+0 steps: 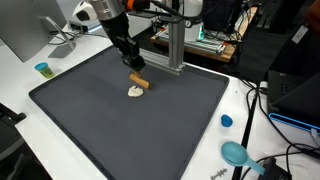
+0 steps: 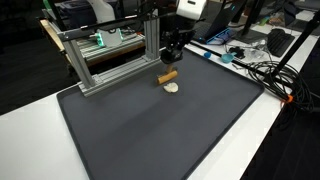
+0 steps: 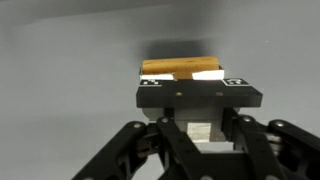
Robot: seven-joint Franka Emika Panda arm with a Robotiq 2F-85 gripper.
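Your end effector (image 1: 131, 70) is clenched on the orange-brown stick (image 1: 139, 80) (gripped by the handle at its middle), just beside a pale lump (image 1: 135, 92) on the grey mat (image 1: 110, 130).

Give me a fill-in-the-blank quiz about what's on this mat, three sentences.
The fingers are closed on a stick whose colour is ___. Right beside the stick lies a small round piece whose colour is ___. Under them lies a mat that is dark ___.
Missing words: orange; white; gray.
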